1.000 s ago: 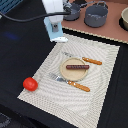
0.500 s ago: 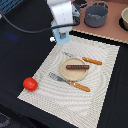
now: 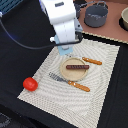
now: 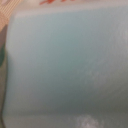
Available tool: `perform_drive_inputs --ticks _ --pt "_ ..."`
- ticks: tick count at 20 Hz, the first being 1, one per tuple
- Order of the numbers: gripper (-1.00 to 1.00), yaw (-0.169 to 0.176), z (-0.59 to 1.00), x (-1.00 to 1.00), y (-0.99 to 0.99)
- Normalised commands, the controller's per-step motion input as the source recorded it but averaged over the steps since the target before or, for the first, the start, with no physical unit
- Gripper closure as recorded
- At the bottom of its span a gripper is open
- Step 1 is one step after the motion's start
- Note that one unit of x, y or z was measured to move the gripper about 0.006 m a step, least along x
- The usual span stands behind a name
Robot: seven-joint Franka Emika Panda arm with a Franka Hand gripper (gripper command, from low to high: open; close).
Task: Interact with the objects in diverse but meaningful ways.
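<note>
I see the desk [image 3: 15,30] carrying a striped mat [image 3: 50,85]. My tool [image 3: 65,49] hangs over the mat's far edge, grasping the pale blue cup [image 4: 65,65]. A sausage stick [image 3: 77,66] lies on the plate [image 3: 65,73]; the tomato [image 3: 30,84] sits at the mat's corner.

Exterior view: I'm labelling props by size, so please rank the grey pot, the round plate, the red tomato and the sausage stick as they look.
1. Grey pot and round plate: look alike, and the pot sits farther off, so unranked.
2. Sausage stick.
3. Red tomato.
</note>
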Motion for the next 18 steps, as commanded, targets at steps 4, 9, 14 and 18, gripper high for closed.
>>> perform_drive_inputs --ticks 4,9,14,18 --pt "1.0 -0.016 -0.02 0.48 -0.53" --pt "1.0 -0.011 -0.03 0.41 -0.51" --pt "1.0 -0.01 -0.03 0.4 -0.52" --pt "1.0 -0.01 -0.02 0.45 -0.5"
